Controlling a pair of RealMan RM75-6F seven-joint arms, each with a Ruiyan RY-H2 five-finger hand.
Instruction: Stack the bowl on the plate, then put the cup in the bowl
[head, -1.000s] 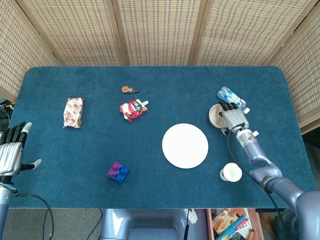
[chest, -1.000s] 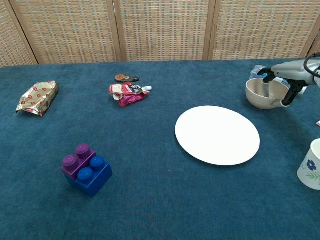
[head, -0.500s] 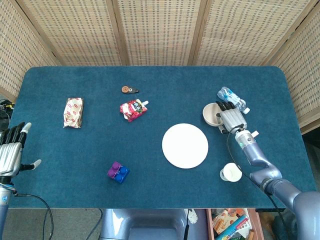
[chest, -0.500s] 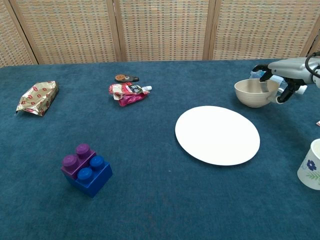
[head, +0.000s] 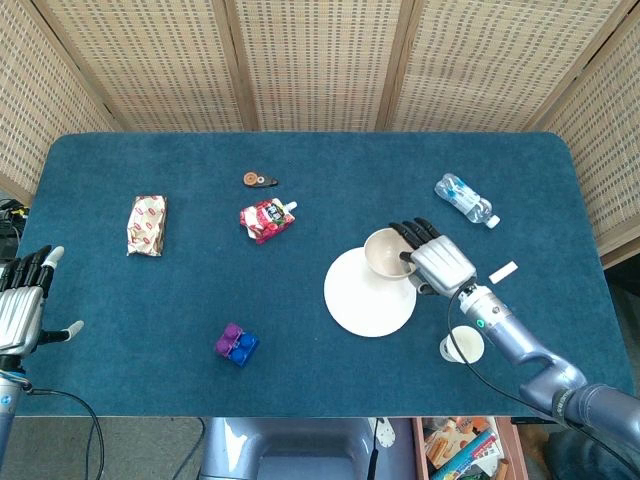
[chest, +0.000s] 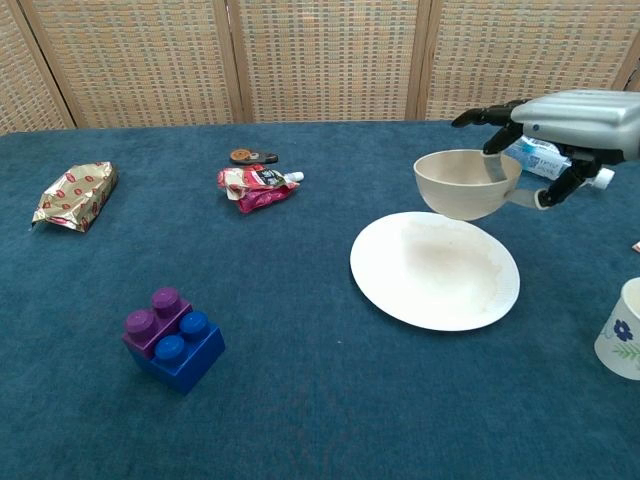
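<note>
Our right hand (chest: 560, 125) pinches the bowl (chest: 466, 184) rim, hovering over the plate's (head: 362, 305) 1 o'clock edge; left hand (head: 22, 305) fingers spread.

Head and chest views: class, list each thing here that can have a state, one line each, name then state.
bowl: upright, lifted above the plate's far edge, held by the right hand
right hand: grips the bowl's rim
left hand: holds nothing, fingers apart
plate: flat on the table, nothing on it
cup: upright on the table
water bottle: lying on its side
</note>
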